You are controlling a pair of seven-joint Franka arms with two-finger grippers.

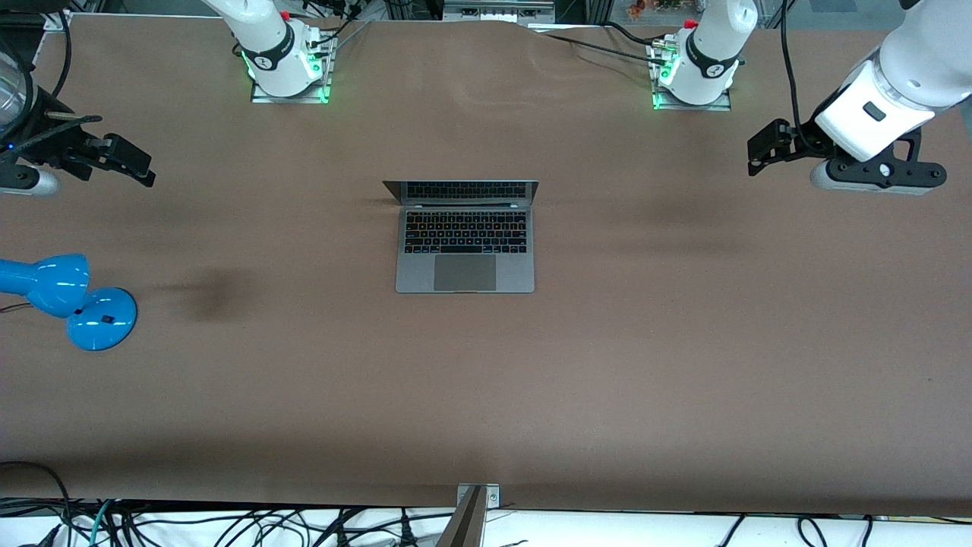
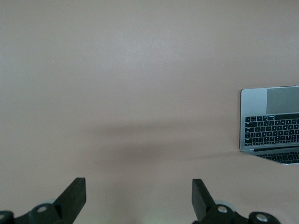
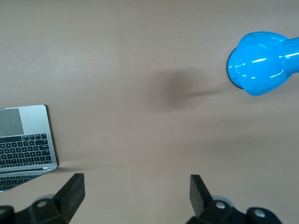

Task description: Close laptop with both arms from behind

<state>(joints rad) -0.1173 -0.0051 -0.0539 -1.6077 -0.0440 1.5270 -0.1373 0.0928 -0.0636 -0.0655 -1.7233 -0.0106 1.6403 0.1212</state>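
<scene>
laptop [image 1: 465, 237] sat open mid-surface; left tool [image 2: 138, 196] and right tool [image 3: 137, 193] hung wide open, empty, well apart from it; both should press its lid evenly.

Laptop [image 1: 465, 251]: slim space-grey metal, black keyboard w/ large trackpad, lid open and standing up from the hinge edge, screen dark. Sits flat on the table approx mid-table between both arms' ends, trackpad edge toward front camera, hinge edge toward the robot bases. Also partly visible in left wrist view [image 2: 271, 125] and right wrist view [image 3: 24, 144], nothing touching it.
</scene>
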